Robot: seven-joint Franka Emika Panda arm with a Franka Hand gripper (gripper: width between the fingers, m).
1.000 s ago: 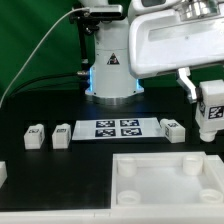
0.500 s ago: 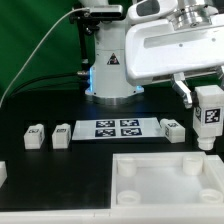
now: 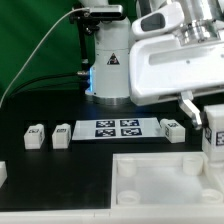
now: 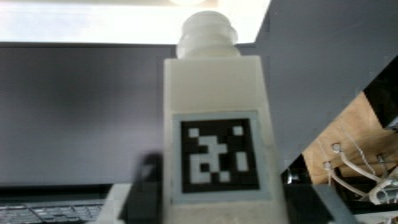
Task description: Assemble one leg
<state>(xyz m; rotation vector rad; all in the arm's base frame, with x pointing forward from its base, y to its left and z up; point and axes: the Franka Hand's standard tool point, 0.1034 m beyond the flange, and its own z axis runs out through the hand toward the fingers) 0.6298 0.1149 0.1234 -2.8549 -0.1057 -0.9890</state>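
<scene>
One leg point(image 3: 214, 133), held by gripper point(image 3: 204, 116)
Pincer clamped on the leg, upright, above the panel point(image 3: 160, 186) at the exterior view's right; three loose blocks point(image 3: 35, 135) flank the marker board point(image 3: 116, 127).

Black matte table point(image 3: 40, 185), evenly lit from above. Green curtain point(image 3: 30, 45) hung behind it, showing at the left edge of the exterior view. Wrist view faced the table: flat dark grey top point(image 4: 71, 110) with a pale strip point(image 4: 80, 20) above it, a darker slanted board point(image 4: 329, 50) beside it, and a tangle of pale wires point(image 4: 365, 175) on something brownish. That corner was too blurred to tell more.
</scene>
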